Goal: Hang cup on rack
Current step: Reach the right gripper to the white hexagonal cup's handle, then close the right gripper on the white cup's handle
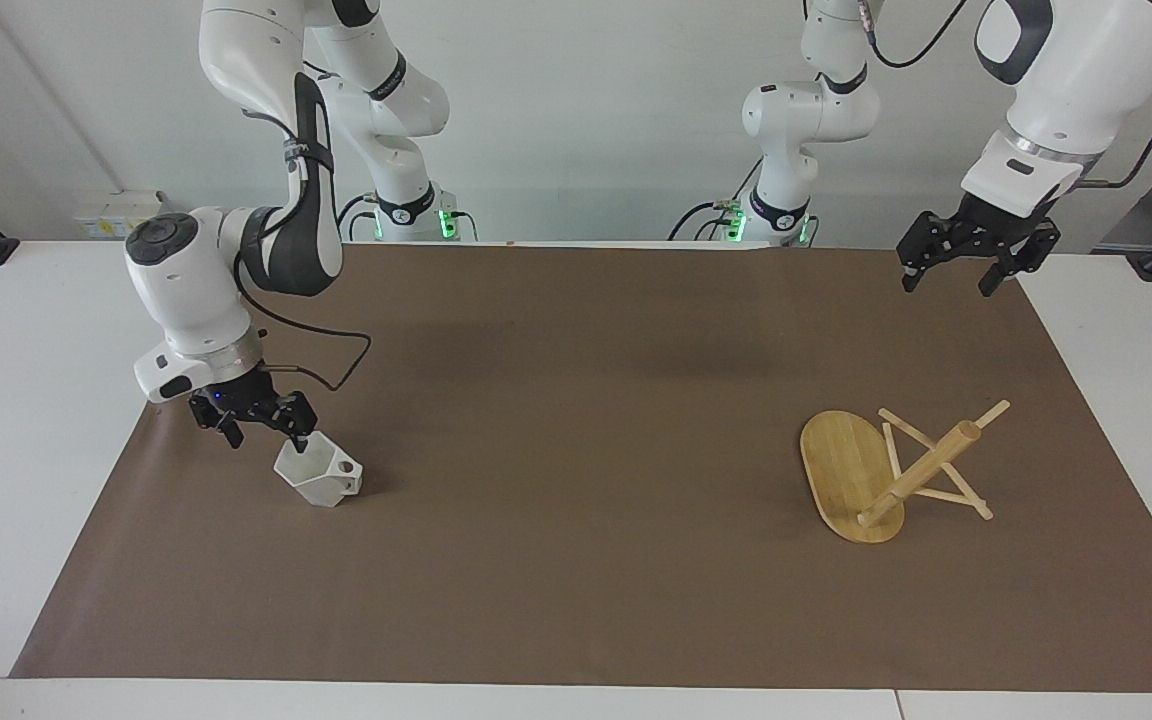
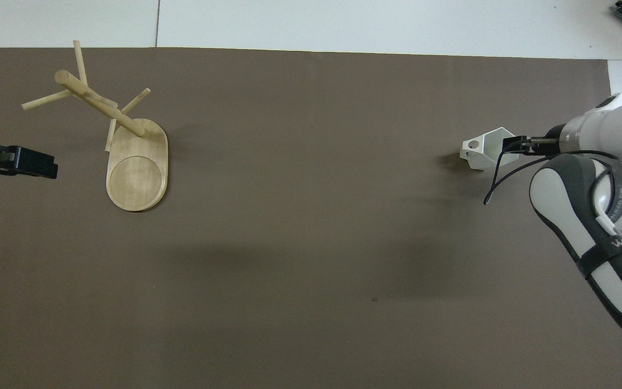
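White cup [image 1: 319, 473] upright on the brown mat [image 1: 576, 560], toward the right arm's end of the worktop, handle hole facing sideways. Right hand [image 1: 262, 428] low at its rim, fingers spread, one fingertip at the mouth, nothing gripped. Rack [image 1: 886, 472] upright on its base, well apart. Left hand [image 1: 948, 275] raised over the mat's corner, open, empty.

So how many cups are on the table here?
1. The cup stands upright on the brown mat at the right arm's end, under the open right gripper. The rack holds none; nothing looks hidden.
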